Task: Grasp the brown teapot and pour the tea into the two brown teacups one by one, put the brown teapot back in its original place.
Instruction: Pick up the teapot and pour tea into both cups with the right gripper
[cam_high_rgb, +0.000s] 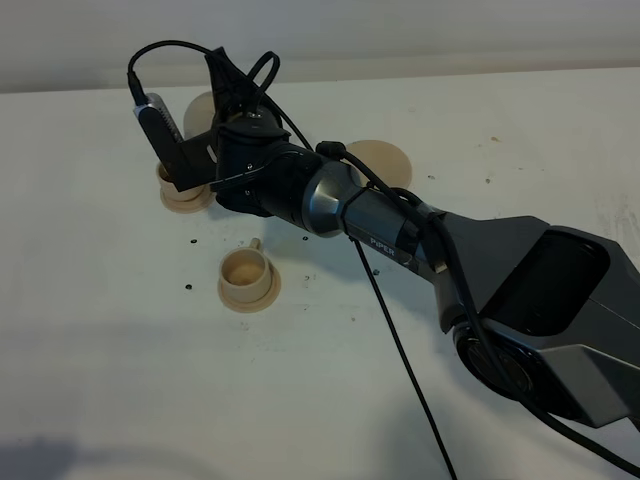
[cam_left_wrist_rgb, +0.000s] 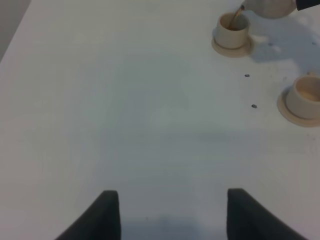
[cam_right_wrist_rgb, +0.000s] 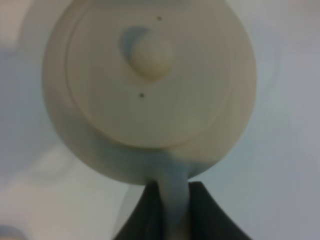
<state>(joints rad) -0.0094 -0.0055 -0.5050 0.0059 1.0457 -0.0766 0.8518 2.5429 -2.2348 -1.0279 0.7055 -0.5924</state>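
Observation:
The brown teapot (cam_right_wrist_rgb: 150, 85) fills the right wrist view, lid and knob facing the camera, and my right gripper (cam_right_wrist_rgb: 172, 210) is shut on its loop handle. In the exterior high view the right gripper (cam_high_rgb: 232, 100) holds the teapot (cam_high_rgb: 200, 108) tilted above the far teacup (cam_high_rgb: 178, 192), mostly hidden behind the wrist. In the left wrist view a thin brown stream runs from the spout (cam_left_wrist_rgb: 242, 7) into that teacup (cam_left_wrist_rgb: 232, 31). The near teacup (cam_high_rgb: 246, 272) stands on its saucer, apart from the arm. The wide tan saucer (cam_high_rgb: 385, 160) lies bare behind the forearm. My left gripper (cam_left_wrist_rgb: 172, 215) is open above bare table.
The right arm (cam_high_rgb: 420, 240) stretches diagonally across the white table (cam_high_rgb: 120, 360) from the lower right, with a black cable (cam_high_rgb: 400, 350) hanging from it. A few small dark specks (cam_high_rgb: 189, 287) lie near the cups. The second teacup (cam_left_wrist_rgb: 306, 97) sits at the left wrist view's edge.

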